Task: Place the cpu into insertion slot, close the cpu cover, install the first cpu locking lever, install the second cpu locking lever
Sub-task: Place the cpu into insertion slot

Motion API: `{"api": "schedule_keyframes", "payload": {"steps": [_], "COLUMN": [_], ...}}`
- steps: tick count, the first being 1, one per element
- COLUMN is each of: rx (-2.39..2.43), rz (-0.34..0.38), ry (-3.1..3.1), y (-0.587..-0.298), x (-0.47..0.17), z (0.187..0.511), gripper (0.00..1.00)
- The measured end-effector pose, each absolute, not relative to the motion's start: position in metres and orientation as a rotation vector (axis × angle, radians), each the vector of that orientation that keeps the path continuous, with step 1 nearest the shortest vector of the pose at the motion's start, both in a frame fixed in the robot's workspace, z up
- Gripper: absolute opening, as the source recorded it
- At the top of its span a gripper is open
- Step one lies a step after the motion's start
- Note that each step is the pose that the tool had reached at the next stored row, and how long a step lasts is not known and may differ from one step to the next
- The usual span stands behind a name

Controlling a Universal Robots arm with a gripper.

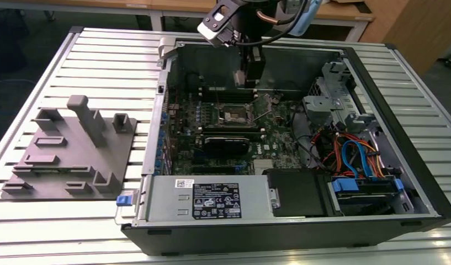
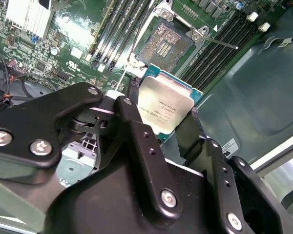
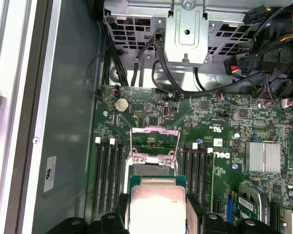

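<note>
My gripper [image 2: 162, 119] is shut on the cpu [image 2: 166, 108], a small silver-topped square chip clamped by its edges between two black fingers [image 2: 132, 122]. Both wrist views show the chip hovering above the green motherboard [image 3: 205, 122], just short of the insertion slot [image 2: 163, 46], which lies open with its dark contact field bare. The cpu cover [image 3: 155, 129], a silvery frame, stands swung up on the slot's far side. A thin locking lever [image 2: 222, 44] sticks out beside the slot. In the exterior view the gripper [image 1: 249, 77] hangs inside the case, behind the slot [image 1: 236, 114].
Black memory slots [image 3: 110, 175] flank the socket on both sides. A black card [image 1: 225, 144] lies in front of it, a power supply [image 1: 210, 200] at the case's front. Cables and a drive cage [image 1: 357, 160] crowd the exterior view's right. A grey fixture [image 1: 70, 149] stands outside.
</note>
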State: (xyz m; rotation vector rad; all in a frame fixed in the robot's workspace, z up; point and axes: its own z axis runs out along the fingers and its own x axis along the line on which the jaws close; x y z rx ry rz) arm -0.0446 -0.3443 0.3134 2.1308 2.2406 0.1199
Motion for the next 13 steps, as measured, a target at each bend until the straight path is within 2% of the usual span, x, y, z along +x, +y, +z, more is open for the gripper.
{"api": "schedule_keyframes", "payload": {"steps": [13], "rx": [2.131], "rz": [0.119], "ry": [2.241], "y": [-0.3443], "x": [-0.0446], "z": [0.3099], "gripper": [0.54]}}
